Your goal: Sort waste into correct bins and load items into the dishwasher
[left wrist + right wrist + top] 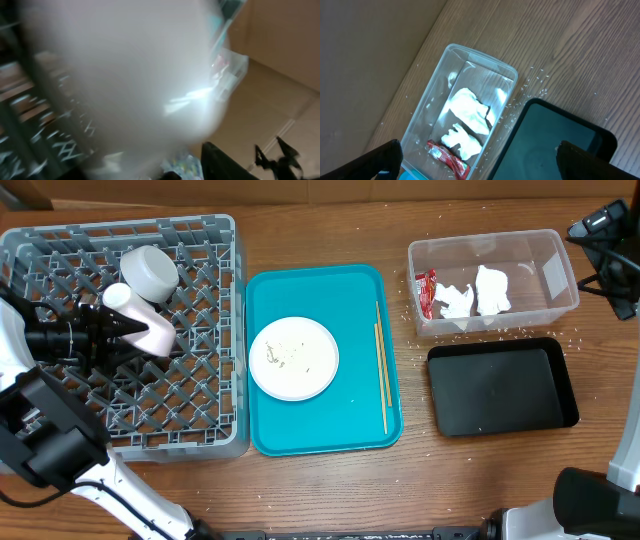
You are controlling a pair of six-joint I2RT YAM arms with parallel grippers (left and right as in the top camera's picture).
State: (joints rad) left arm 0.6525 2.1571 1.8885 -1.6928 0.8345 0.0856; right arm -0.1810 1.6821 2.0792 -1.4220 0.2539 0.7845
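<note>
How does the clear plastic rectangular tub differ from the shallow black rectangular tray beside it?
The clear plastic rectangular tub is see-through with tall walls; the shallow black rectangular tray is opaque with a low rim. The tub holds crumpled white napkins and a red-and-white wrapper; the tray holds neither. Both are rectangular, of similar footprint, and stand on the wooden table with white grains scattered near them.

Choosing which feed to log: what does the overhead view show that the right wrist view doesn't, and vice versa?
Overhead only: grey lattice dish rack, teal rectangular tray, round white plate, left gripper at a pink bowl. Both: the right gripper's jaws spread open, clear plastic tub, shallow black tray, crumpled white napkins.
</note>
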